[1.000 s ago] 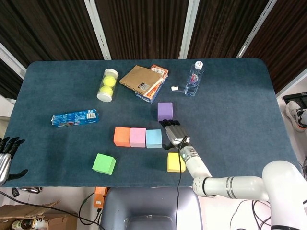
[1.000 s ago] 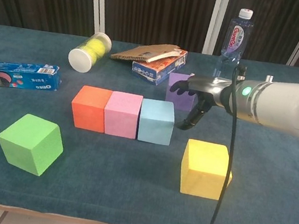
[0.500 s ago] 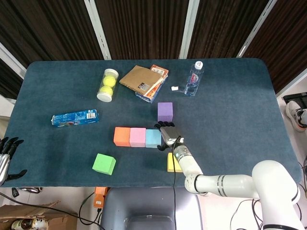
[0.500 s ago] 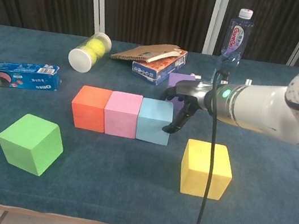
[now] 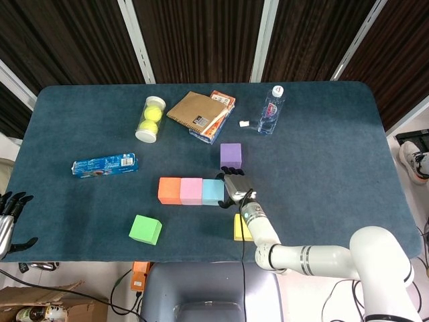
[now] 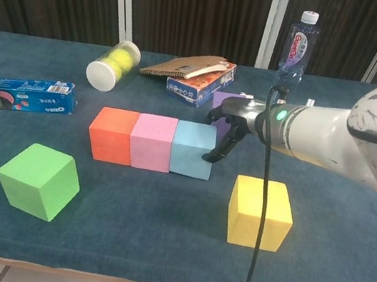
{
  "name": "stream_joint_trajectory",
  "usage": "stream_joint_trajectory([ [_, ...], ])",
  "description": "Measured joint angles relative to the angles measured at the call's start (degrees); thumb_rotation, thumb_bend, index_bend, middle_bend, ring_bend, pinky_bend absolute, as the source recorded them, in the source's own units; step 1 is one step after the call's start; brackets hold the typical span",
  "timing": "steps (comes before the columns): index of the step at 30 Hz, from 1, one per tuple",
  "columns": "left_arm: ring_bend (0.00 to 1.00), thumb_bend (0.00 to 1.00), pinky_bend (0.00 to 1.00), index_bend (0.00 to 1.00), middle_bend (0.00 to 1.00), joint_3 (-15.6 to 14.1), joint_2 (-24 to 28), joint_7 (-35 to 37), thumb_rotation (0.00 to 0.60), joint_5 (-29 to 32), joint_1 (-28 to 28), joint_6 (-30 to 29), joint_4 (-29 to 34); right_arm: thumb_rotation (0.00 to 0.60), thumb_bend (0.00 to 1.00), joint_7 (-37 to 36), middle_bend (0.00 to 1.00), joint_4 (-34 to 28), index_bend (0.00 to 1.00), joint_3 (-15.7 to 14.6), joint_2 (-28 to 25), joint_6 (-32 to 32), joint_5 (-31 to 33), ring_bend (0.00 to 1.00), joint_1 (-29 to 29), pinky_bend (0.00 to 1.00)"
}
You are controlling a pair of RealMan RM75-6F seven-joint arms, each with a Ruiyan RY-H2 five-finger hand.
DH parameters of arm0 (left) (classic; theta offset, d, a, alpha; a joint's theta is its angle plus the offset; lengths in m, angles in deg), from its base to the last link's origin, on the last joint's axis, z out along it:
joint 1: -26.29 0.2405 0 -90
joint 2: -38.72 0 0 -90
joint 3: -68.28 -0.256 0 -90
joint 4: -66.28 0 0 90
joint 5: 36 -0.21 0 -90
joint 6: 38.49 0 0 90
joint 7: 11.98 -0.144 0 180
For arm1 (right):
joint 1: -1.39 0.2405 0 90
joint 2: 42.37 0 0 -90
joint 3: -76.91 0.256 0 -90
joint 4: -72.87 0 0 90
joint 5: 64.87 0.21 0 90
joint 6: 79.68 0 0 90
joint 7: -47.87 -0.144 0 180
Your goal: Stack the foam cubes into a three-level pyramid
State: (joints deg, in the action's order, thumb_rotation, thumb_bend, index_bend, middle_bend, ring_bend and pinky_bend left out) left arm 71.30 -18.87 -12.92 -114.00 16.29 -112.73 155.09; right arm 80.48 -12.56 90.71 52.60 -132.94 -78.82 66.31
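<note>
Orange (image 5: pixel 169 190), pink (image 5: pixel 192 191) and light blue (image 5: pixel 213 192) cubes stand side by side in a row mid-table. My right hand (image 5: pixel 234 188) touches the blue cube's right side (image 6: pixel 193 150) with its fingers (image 6: pixel 217 149) pointing left; it holds nothing. Just behind it sits the purple cube (image 5: pixel 230 155), mostly hidden by the hand in the chest view. The yellow cube (image 6: pixel 259 212) lies near the front edge, partly covered by my forearm in the head view. The green cube (image 6: pixel 38 180) sits front left. My left hand (image 5: pixel 7 215) hangs off the table's left edge, fingers apart and empty.
A tube of tennis balls (image 5: pixel 150 119), a blue cookie pack (image 5: pixel 104 164), a brown notebook on a box (image 5: pixel 201 114) and a water bottle (image 5: pixel 271 111) lie along the back half. A cable (image 6: pixel 259 218) hangs from my right wrist over the yellow cube.
My right hand moved left from beside the purple cube up against the blue cube's right side. The row of three cubes shifted slightly left.
</note>
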Motion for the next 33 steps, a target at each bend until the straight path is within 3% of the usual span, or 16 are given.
stream_joint_trajectory([
  [21, 0.03, 0.01, 0.05, 0.19, 0.11, 0.0, 0.0, 0.4, 0.6, -0.2, 0.2, -0.3, -0.1, 0.6, 0.24, 1.1, 0.05, -0.2, 0.02, -0.1, -1.2, 2.3, 0.4, 0.0, -0.1, 0.06],
  [33, 0.03, 0.01, 0.05, 0.19, 0.11, 0.0, 0.0, 0.1, 0.6, 0.0, 0.2, -0.2, 0.0, 0.6, 0.24, 1.3, 0.02, -9.9, 0.0, -2.3, -8.5, -0.2, -3.3, 0.0, -2.5, 0.04],
])
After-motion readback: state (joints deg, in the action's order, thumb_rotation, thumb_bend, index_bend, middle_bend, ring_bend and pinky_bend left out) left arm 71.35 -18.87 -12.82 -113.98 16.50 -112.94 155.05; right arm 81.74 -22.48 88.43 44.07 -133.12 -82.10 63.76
